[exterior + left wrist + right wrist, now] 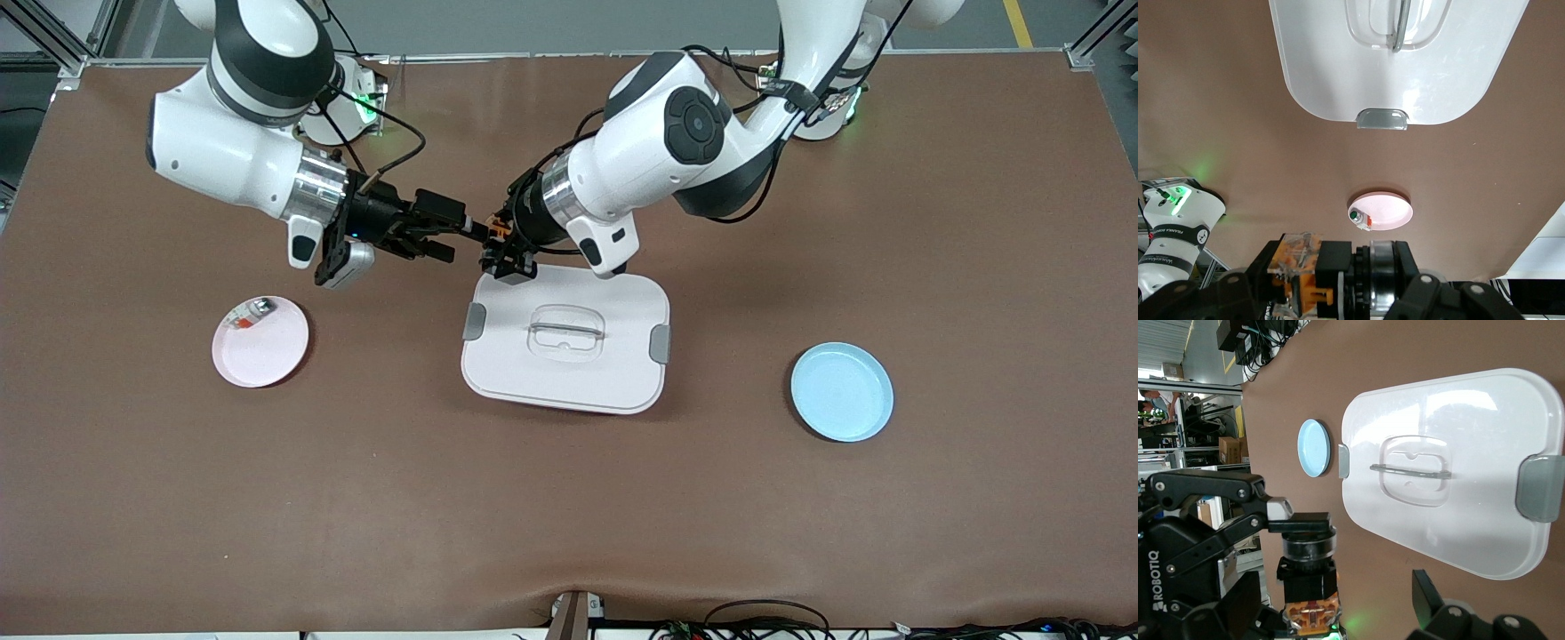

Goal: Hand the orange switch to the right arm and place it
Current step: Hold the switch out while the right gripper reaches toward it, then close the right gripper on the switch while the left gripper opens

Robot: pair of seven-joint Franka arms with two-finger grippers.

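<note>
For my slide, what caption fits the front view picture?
Two end effectors, left and right, meet at the orange switch above the white lidded box, between the pink plate and blue plate.

Brown table (mat creased at near edge), grey floor, aluminium frame posts.

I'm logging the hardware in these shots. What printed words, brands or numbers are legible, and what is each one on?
"ROBOTIQ": white letters on the black body of the left pincer, right wrist view.
"FRANKA ROBOTICS" (second word partly blurred): black band on the white arm base, left wrist view.
Small item on the pink plate: markings too small to read.
White lidded box, blue plate: no text.
</note>
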